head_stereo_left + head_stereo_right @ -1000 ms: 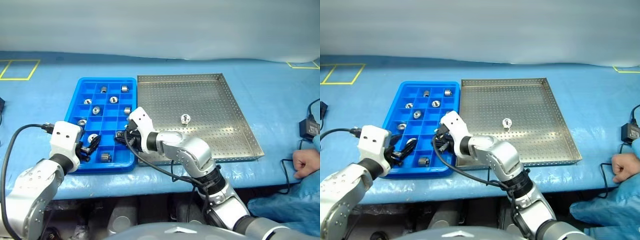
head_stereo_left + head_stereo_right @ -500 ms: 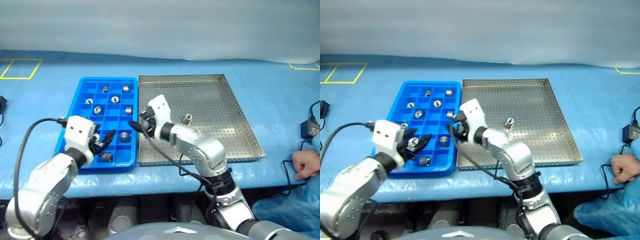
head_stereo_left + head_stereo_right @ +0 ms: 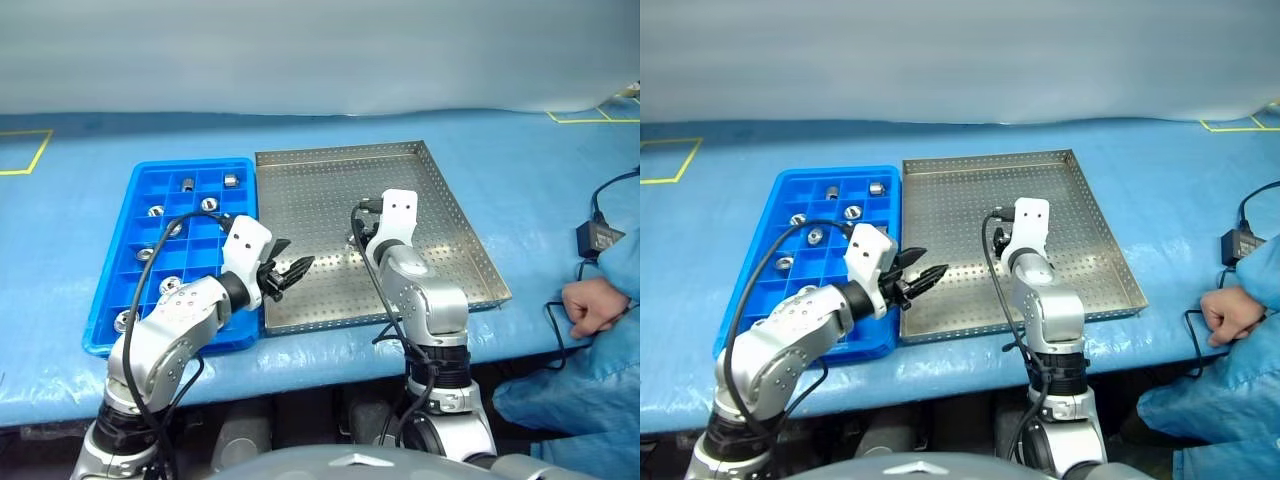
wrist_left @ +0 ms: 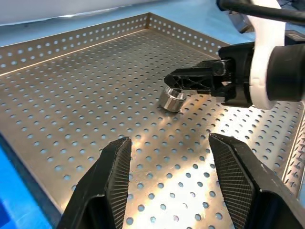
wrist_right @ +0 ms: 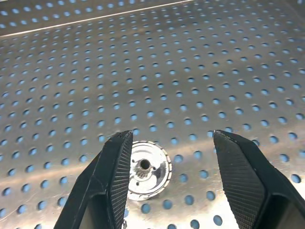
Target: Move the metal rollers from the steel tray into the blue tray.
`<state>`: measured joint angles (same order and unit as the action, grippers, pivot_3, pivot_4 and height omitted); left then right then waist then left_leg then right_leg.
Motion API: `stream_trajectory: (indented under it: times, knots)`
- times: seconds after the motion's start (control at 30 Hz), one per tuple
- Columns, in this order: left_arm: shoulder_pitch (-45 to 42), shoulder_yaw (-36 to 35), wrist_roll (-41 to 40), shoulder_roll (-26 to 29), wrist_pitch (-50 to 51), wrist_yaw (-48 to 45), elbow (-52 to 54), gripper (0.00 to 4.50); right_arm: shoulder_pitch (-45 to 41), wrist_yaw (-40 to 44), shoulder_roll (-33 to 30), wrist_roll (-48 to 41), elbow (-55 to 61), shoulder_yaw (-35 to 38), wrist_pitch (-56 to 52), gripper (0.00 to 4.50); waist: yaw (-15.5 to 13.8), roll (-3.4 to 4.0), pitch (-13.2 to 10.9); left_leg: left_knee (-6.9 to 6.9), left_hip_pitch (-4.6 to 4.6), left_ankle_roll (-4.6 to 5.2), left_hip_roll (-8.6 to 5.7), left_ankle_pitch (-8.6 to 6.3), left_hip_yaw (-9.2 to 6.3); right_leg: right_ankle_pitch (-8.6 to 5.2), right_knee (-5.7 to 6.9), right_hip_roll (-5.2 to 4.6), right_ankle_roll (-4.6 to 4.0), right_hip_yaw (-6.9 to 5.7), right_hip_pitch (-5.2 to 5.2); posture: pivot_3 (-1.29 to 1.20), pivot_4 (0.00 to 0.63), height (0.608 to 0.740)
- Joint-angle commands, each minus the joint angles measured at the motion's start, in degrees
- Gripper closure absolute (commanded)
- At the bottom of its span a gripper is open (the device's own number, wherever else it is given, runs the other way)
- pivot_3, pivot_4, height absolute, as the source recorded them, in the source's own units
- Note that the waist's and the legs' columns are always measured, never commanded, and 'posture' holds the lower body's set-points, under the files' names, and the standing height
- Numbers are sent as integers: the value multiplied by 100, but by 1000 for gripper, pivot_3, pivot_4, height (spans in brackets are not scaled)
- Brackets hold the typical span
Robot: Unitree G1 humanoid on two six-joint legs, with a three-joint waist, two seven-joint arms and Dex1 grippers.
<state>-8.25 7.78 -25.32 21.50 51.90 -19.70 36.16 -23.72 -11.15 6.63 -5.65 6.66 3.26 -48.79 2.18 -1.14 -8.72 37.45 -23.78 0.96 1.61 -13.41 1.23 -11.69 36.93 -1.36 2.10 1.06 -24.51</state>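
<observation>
From the head camera, the steel tray (image 3: 455,245) lies on the blue-covered counter (image 3: 90,375) with the blue tray (image 3: 135,185) touching its left edge; several metal rollers (image 3: 156,211) sit singly in the blue compartments. The right gripper (image 4: 183,83) reaches over the middle of the steel floor, its arm hiding what lies under it. The left gripper (image 3: 285,271) hangs over the near left part of the steel tray, empty, jaws apart. A person's hand (image 3: 588,305) rests on the counter at the far right, well clear.

In the left wrist view, the left jaws stand wide with nothing between them, and one roller (image 4: 172,99) lies on the perforated floor just at the tips of the right gripper, which is not closed on it.

In the right wrist view, that last roller (image 5: 145,168) sits bore-up between the spread right jaws, closer to one finger (image 5: 112,179) than to the other.

The step in hand looks like picking this roller. It would go best if the jaws centre over it first, so neither finger nudges it aside, then descend until the pads flank its wall and close squarely. The left gripper should keep clear.
</observation>
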Motion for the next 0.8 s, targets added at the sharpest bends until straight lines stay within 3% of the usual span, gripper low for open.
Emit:
stream_trajectory:
  times: [0.03, 0.53, 0.7, 0.8]
  knots:
    - [11, -22, 34, 58, -130, -56, 34, 1659, -146, 9, 47, -31, -254, 127, 279, 1682, 6, 0, 0, 0, 1, 0, 1, 0, 0, 0, 0, 0, 1, 0, 0, -7, 150, 740]
    - [294, -286, 86, 196, -127, 64, 208, 1659, -315, 593, 194, -276, -942, 13, 404, 1682, -82, 1, -1, 0, 1, 0, 1, 0, -3, 1, 0, -1, 2, 1, 2, 61, 150, 740]
    - [348, -350, 86, 222, -124, 99, 263, 1659, -344, 590, 245, -322, -1013, 146, 435, 2779, -96, 1, -1, 0, 1, 0, 2, 0, -2, 0, 0, -1, 2, 1, 2, 56, 150, 740]
    - [337, -401, 87, 272, -136, 72, 236, 1659, -363, 620, 251, -347, -917, 131, 446, 2778, -97, 1, -1, 0, 1, 0, 2, 0, -2, 0, 0, -1, 1, 1, 2, 42, 150, 740]
